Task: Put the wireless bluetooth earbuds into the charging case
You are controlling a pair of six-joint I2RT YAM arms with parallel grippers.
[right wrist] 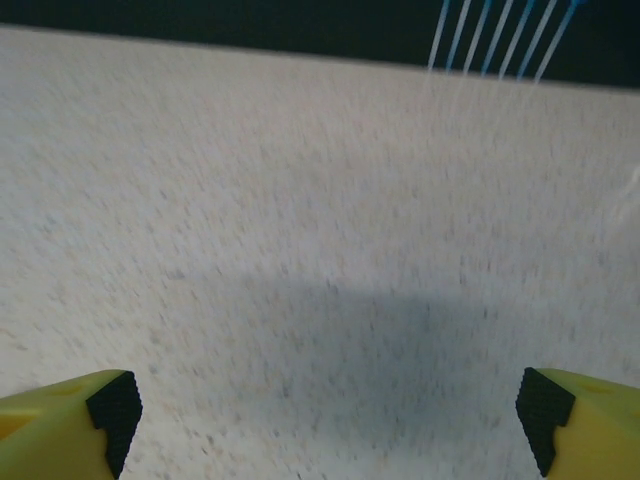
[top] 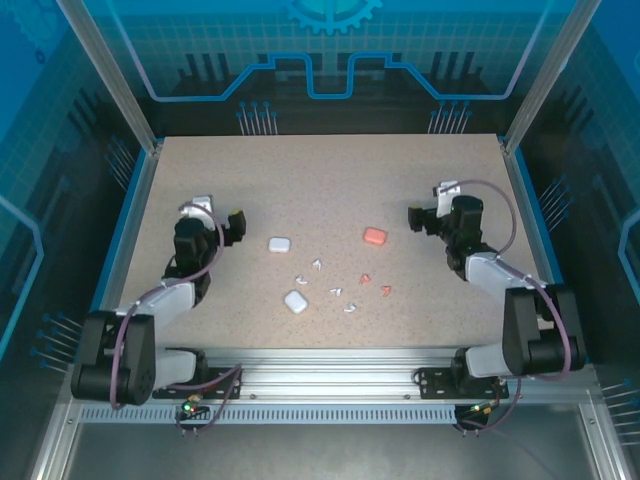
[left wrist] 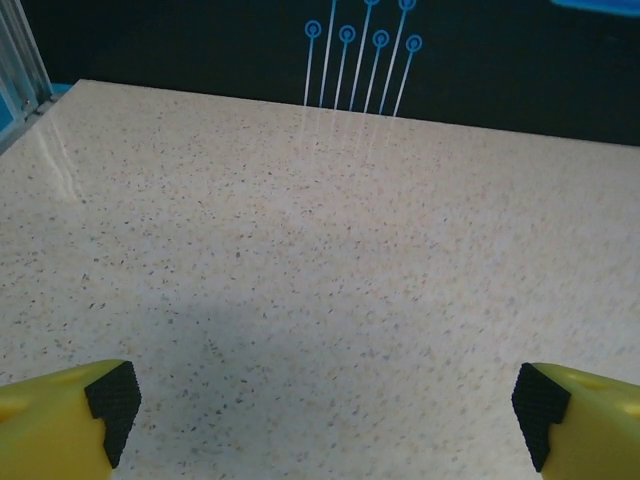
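Closest in, the black pads [left wrist: 112, 405] of the left fingers [top: 236, 222] and the right fingers [top: 416, 217] stood spread wide, gripping nothing, bare speckled desk [top: 330, 170] between them! The earbuds [top: 336, 292] lay scattered mid-desk between the arms, nearer the bases' edge of the desk than either set of fingers: tiny white ones [top: 301, 280] leftward, two salmon-pink ones [top: 365, 277] rightward, stems too small to read an axis. One white case [top: 279, 243] sat near the left fingers and the pink case [top: 374, 236] near the right, so each arm looked closest to its own colour.
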